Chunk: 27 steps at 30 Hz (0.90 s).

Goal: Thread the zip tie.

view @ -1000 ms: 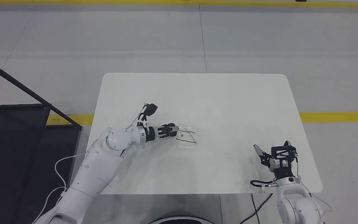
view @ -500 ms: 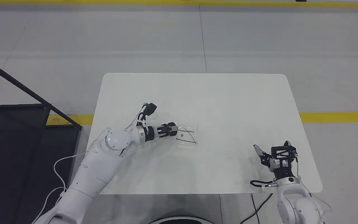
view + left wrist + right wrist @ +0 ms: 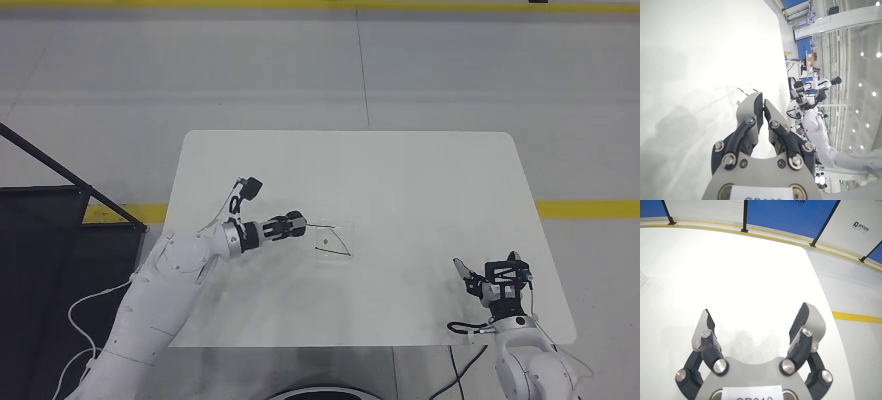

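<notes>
Though it hangs just over the near right corner of the surface (image 3: 430, 170), the right gripper (image 3: 755, 308) holds nothing. Its jaws stand wide apart, the ribbed black pads (image 3: 797, 321) facing each other across bare white top.

Farther in and well off to the left, the left gripper (image 3: 293, 222) is raised well above the surface, pointing toward its middle. Its jaws are all but together, with only a hairline gap. In the left wrist view a thin black sliver is nipped between the pads, which I take for the tail of the zip tie (image 3: 341, 243). From the top, a fine dark line runs from those jaws to the rest of the tie. The tie lies just beyond them as a thin black angle, left of the surface's centre. It rests on a small clear sheet (image 3: 323, 238), hard to make out against the white; whether that is flat or a shallow tray I cannot tell.

The surface is a white slab with rounded corners. Around it the floor (image 3: 300, 70) is pale grey, crossed by a yellow line (image 3: 590, 208), with a black frame (image 3: 45, 157) at the left side. Past the far edge, the right wrist view takes in blue and white panels (image 3: 781, 211) on black posts.
</notes>
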Each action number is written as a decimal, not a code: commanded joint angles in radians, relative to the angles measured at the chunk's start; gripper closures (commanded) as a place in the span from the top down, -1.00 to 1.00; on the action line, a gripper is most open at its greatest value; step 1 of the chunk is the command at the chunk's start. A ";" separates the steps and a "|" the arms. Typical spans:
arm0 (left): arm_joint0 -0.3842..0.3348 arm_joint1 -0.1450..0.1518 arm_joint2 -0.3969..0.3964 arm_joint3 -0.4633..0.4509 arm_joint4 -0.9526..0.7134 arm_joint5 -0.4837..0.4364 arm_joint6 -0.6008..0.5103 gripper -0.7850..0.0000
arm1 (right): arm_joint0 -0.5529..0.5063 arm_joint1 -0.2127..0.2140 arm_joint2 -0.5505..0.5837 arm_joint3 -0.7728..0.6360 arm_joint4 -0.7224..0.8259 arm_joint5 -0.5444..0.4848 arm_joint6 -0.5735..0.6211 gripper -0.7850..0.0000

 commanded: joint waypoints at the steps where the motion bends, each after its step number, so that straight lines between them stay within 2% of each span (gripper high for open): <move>1: 0.022 0.009 -0.030 -0.027 -0.007 -0.050 -0.019 -1.00 | -0.003 0.000 0.002 0.003 0.009 -0.026 -0.027 1.00; 7: 0.061 0.025 -0.077 -0.080 -0.039 -0.128 -0.078 -1.00 | -0.061 0.003 -0.003 -0.092 -0.035 -0.123 -0.063 1.00; 14: 0.060 0.039 -0.106 -0.107 -0.138 -0.184 -0.182 -1.00 | -0.067 0.010 -0.024 -0.201 0.177 -0.396 0.070 1.00; 18: 0.069 0.047 -0.130 -0.126 -0.133 -0.188 -0.176 -1.00 | -0.060 0.013 -0.016 -0.229 0.234 -0.433 0.155 1.00; 27: 0.069 0.047 -0.130 -0.126 -0.133 -0.188 -0.176 -1.00 | -0.060 0.013 -0.016 -0.229 0.234 -0.433 0.155 1.00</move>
